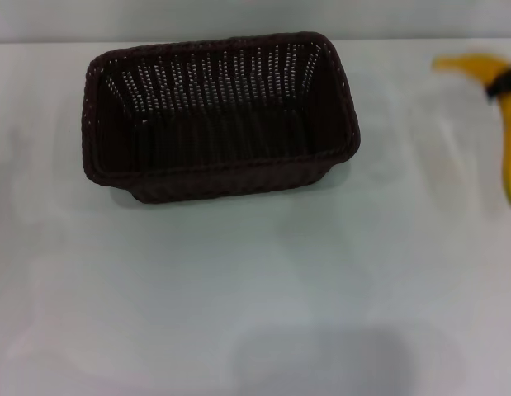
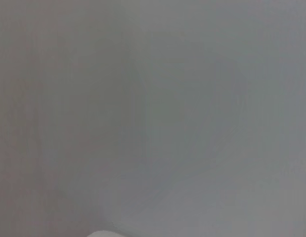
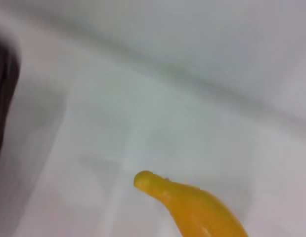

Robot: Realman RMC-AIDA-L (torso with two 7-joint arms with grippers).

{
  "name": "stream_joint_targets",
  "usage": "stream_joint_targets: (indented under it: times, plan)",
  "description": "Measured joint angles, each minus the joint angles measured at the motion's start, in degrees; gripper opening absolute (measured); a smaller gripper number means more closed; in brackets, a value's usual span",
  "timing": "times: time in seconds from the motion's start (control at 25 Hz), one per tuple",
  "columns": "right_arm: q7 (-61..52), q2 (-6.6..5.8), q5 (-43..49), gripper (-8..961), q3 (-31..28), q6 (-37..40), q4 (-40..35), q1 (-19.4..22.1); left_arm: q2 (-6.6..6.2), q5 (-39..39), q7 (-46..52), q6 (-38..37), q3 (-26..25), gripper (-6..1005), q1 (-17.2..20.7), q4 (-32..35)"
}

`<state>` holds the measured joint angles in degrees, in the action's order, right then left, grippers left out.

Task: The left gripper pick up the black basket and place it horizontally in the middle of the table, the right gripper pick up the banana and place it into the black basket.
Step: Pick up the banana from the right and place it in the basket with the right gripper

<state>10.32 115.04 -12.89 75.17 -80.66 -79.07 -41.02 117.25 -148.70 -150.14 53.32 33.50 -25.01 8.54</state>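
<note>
Basket (image 1: 222,115) mid-table, banana (image 1: 504,99) at right edge; right gripper closed on it, left gripper open.

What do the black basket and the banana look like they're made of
The black basket looks like woven wicker or plastic rattan, matte dark brown-black: light shows through its open-weave far wall and the rim is braided. The banana is smooth, bright yellow and slightly glossy; real peel or plastic, I cannot tell.
</note>
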Motion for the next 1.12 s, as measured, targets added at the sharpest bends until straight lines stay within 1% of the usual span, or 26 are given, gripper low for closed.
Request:
stream_joint_targets:
  times: [0.08,0.16,0.2,0.32,0.4,0.48,0.52,0.68,0.84,0.92,1.0,1.04,1.12]
  plan:
    - [2.8,0.08,-1.6,535,-2.1,3.3,-1.9,-0.6,0.23,0.0,0.0,0.0,0.0,895,0.0,0.6]
    - [6.0,0.20,-6.2,542,-2.7,7.4,-3.6,-0.7,0.48,0.0,0.0,0.0,0.0,895,0.0,0.8]
    - [8.4,0.22,-10.2,545,-2.6,9.9,-4.1,-0.8,0.60,0.0,0.0,0.0,0.0,895,0.0,0.9]
    - [20.6,0.24,-26.6,554,-2.4,17.2,-3.0,-1.1,0.99,0.0,0.0,0.0,0.0,895,-0.3,0.9]
    - [29.0,0.25,-35.4,561,-2.2,20.2,-0.7,-1.9,1.21,0.1,0.0,0.0,0.1,895,-0.6,0.9]
    - [38.9,0.33,-44.2,567,-0.8,23.9,4.0,-3.4,1.44,0.1,0.0,0.0,0.2,895,-0.7,0.9]
    - [41.5,0.30,-45.9,570,-0.2,25.0,5.4,-3.9,1.50,0.1,0.0,0.0,0.2,895,-0.8,0.9]
    - [53.3,0.44,-54.0,583,4.6,29.3,15.0,-6.8,1.55,0.1,0.0,0.0,0.2,895,-1.1,0.8]
    - [58.3,0.89,-58.7,595,8.6,31.9,25.7,-11.7,1.57,0.0,0.0,0.0,0.2,895,-1.4,0.6]
    - [58.8,0.96,-59.9,602,10.3,33.3,28.8,-13.5,1.58,0.0,0.0,-0.2,0.3,895,-1.7,0.4]
    - [58.8,0.96,-60.3,608,11.4,34.2,29.6,-14.0,1.58,0.2,0.0,-0.4,0.3,895,-1.9,0.3]
    - [58.8,0.96,-60.3,611,11.4,34.3,29.0,-13.6,1.57,0.3,0.0,-0.3,0.3,895,-1.9,0.3]
    - [58.4,0.79,-60.4,618,10.8,34.3,25.4,-11.4,1.57,0.5,0.0,-0.3,0.4,895,-2.0,0.3]
